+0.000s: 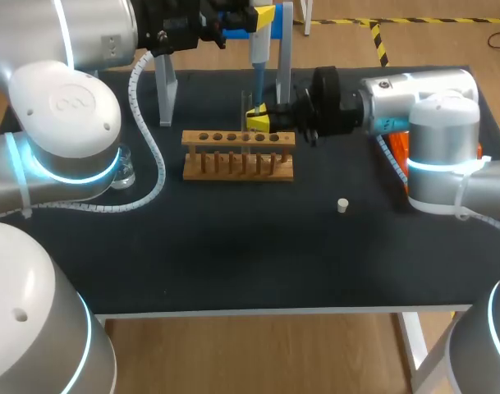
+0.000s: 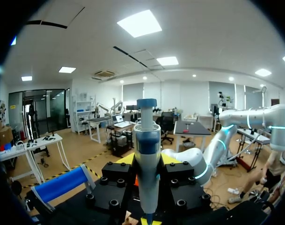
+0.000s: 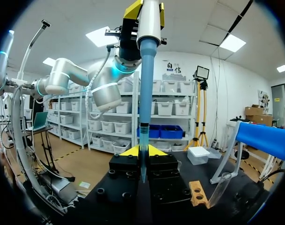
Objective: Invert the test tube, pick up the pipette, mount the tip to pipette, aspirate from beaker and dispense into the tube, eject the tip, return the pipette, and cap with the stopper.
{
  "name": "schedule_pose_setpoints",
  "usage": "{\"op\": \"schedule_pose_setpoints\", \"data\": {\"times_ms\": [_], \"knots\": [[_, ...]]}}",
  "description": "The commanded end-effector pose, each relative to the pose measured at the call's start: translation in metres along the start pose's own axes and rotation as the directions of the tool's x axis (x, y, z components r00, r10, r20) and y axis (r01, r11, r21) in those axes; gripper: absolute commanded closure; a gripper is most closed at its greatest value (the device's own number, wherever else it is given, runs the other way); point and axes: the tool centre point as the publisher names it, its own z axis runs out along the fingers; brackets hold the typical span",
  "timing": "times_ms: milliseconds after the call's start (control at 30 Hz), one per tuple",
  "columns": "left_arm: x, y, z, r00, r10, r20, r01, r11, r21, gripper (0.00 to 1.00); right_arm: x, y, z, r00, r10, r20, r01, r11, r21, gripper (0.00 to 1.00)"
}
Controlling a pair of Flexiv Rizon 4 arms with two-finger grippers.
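Observation:
My left gripper [image 1: 263, 16] is at the back of the table, high up, shut on the white-and-blue pipette [image 1: 259, 51], which hangs upright. In the left wrist view the pipette [image 2: 147, 154] stands between the left gripper [image 2: 147, 161] fingers. Its blue lower end points down to the right gripper fingers. My right gripper [image 1: 261, 121] is shut on the pipette's clear tip, just above the wooden rack [image 1: 238, 153]. The tip [image 3: 143, 164] shows thin between the yellow fingertips [image 3: 154, 150]. A small white stopper [image 1: 342, 205] lies on the mat to the right.
A glass beaker [image 1: 123, 171] stands at the left, half hidden by my left arm. The grey and blue pipette stand [image 1: 165, 94] rises behind the rack. An orange tip box [image 1: 397, 148] sits behind my right arm. A rack end [image 3: 197, 193] lies beside the right gripper.

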Motion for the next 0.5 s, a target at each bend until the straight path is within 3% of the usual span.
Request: {"op": "schedule_pose_setpoints", "data": {"times_ms": [33, 500], "knots": [[-0.001, 0.006, 0.001, 1.0, -0.001, -0.002, 0.001, 1.0, -0.007, 1.0, 0.001, 0.015, -0.002, 1.0, -0.001, -0.003, 0.001, 1.0, 0.003, 1.0], [-0.001, 0.006, 0.001, 1.0, -0.001, -0.002, 0.001, 1.0, -0.007, 1.0, 0.004, 0.034, -0.005, 1.0, -0.03, -0.008, 0.03, 1.0, 0.003, 1.0]]}}
